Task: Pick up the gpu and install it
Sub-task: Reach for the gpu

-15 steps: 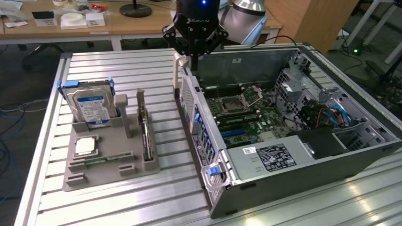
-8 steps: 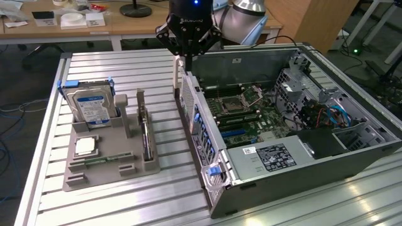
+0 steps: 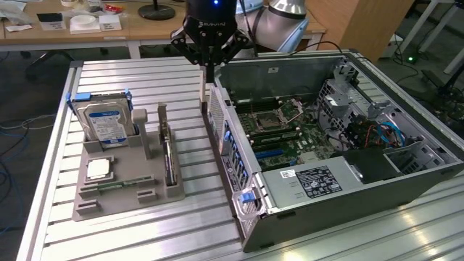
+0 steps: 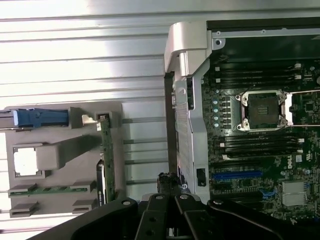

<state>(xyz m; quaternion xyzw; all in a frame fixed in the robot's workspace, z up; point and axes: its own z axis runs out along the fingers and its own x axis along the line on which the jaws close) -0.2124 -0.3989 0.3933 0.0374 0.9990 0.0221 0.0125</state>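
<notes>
I am holding my pincer (image 3: 205, 103) closed, the fingers pressed together with nothing between them. It is hanging just beside the rear wall of the open computer case (image 3: 406, 168), over the strip of worktop (image 3: 145, 76) between the case and the grey holder tray (image 3: 108, 204). The gpu (image 3: 168, 157) is standing on its edge in a slot of that tray, on the side nearest the case, apart from my pincer. A hard drive (image 3: 107, 124) is standing upright in the same tray, more toward the exterior view's left. The motherboard (image 3: 283, 130) is lying bare inside the case.
</notes>
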